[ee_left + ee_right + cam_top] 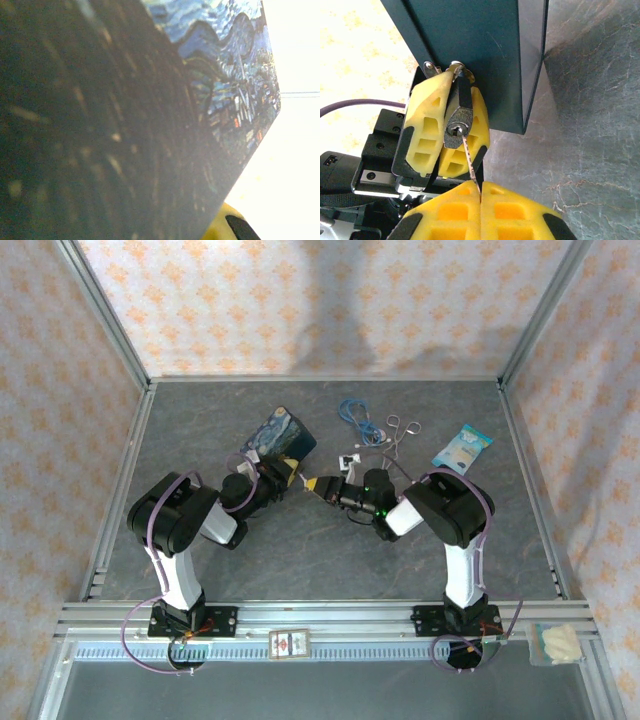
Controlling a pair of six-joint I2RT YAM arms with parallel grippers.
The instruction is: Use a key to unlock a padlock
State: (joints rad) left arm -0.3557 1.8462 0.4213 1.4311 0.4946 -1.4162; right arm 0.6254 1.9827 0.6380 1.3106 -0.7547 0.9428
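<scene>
Right now the grey table (pixel 590 150) shows at the right of the right-wrist view. The blue painted tin (pixel 470 50) stands just behind the work, its dark side wall as backdrop. My left gripper (pixel 451 97) is clamped on the padlock (pixel 457 117), with 1 yellow finger on each flank. The keyway faces my right wrist camera and the shackle end sits close against the tin. My right gripper (pixel 480 192) is pressed together on the key (pixel 470 157), pinching its near end. The thin blade reaches the keyway, though I cannot tell how deep it sits.

I judge the step in hand to be seating and turning the key. The blade leans off the lock's axis, so I would first line it up with the cylinder. Then I would push straight in until it stops and roll the right wrist slowly about that axis. The hold on so thin a blade is slim, and a sideways load could bend it or let it slip between the 2 pads.
</scene>
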